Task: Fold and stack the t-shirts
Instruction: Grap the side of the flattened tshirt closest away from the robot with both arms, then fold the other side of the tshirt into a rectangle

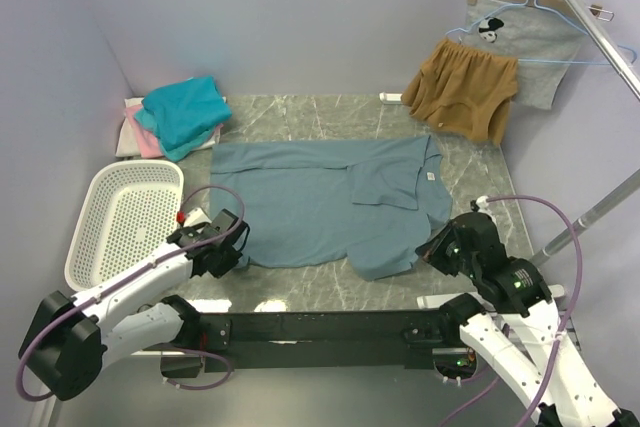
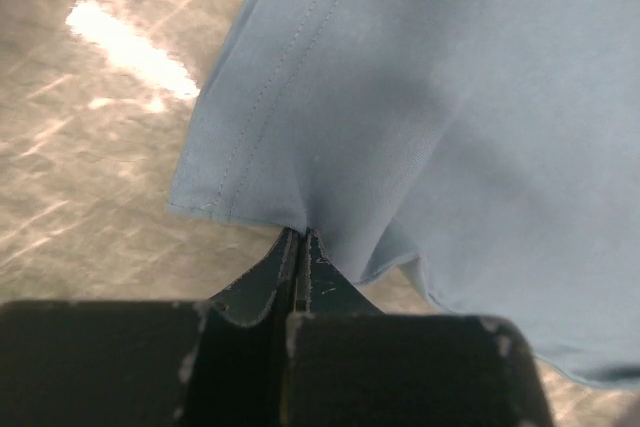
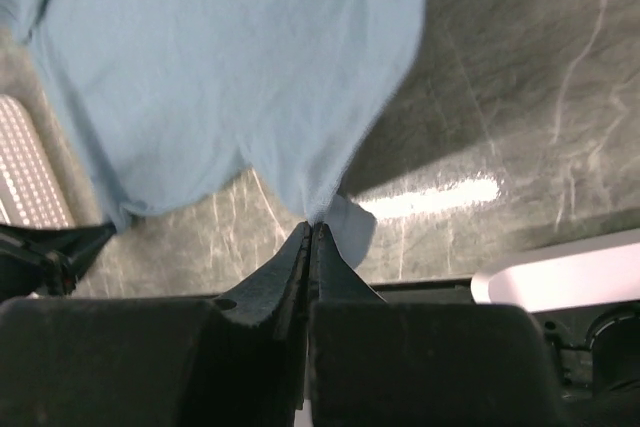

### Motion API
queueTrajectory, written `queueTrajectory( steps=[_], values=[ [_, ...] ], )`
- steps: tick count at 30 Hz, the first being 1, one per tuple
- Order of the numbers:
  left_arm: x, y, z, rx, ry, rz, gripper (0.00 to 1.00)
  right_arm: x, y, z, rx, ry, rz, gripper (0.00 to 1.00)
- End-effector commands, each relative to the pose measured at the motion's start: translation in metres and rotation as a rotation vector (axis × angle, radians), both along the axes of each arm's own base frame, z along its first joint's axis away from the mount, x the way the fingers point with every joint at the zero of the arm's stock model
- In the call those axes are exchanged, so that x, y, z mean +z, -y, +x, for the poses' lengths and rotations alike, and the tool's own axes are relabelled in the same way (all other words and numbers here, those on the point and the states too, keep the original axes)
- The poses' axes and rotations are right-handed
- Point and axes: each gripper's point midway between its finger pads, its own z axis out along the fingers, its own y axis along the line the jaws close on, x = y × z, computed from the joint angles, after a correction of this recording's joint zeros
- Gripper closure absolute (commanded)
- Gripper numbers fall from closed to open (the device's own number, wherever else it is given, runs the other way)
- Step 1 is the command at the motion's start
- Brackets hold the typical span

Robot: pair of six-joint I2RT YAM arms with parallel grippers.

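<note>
A large dusty grey-blue t-shirt lies spread on the marble table, with one sleeve folded in over its right half. My left gripper is shut on its near left hem corner. My right gripper is shut on its near right edge, and the cloth hangs from the jaws. A teal t-shirt lies folded on a pink one and a white one at the back left.
A white perforated basket stands left of the left arm. Mustard-brown shorts and a light grey printed garment hang on a rack at the back right. A metal rail runs along the right side.
</note>
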Motion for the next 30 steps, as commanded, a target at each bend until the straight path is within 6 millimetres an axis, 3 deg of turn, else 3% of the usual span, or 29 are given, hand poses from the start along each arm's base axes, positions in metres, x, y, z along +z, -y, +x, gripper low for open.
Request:
queueTrajectory(
  steps=[1,5,8,14,21,30],
  values=[
    [0.015,-0.005,0.006,0.006,0.016,0.049,0.99,0.023,0.021,0.025,-0.134,0.112,-0.060,1.00],
    [0.039,-0.015,0.028,0.038,0.101,0.107,0.99,0.025,0.024,0.052,-0.162,0.157,-0.125,1.00],
    [0.044,-0.021,0.044,0.038,0.109,0.141,0.99,0.021,0.032,0.069,-0.192,0.147,-0.209,1.00],
    [0.043,-0.043,0.073,0.058,0.092,0.227,0.99,0.022,0.040,0.096,-0.217,0.168,-0.266,1.00],
    [0.034,-0.057,0.095,0.040,0.080,0.267,0.99,0.014,0.049,0.125,-0.224,0.175,-0.284,1.00],
    [0.038,-0.053,0.139,-0.018,0.110,0.294,0.99,0.000,0.056,0.159,-0.179,0.142,-0.323,1.00]
  ],
)
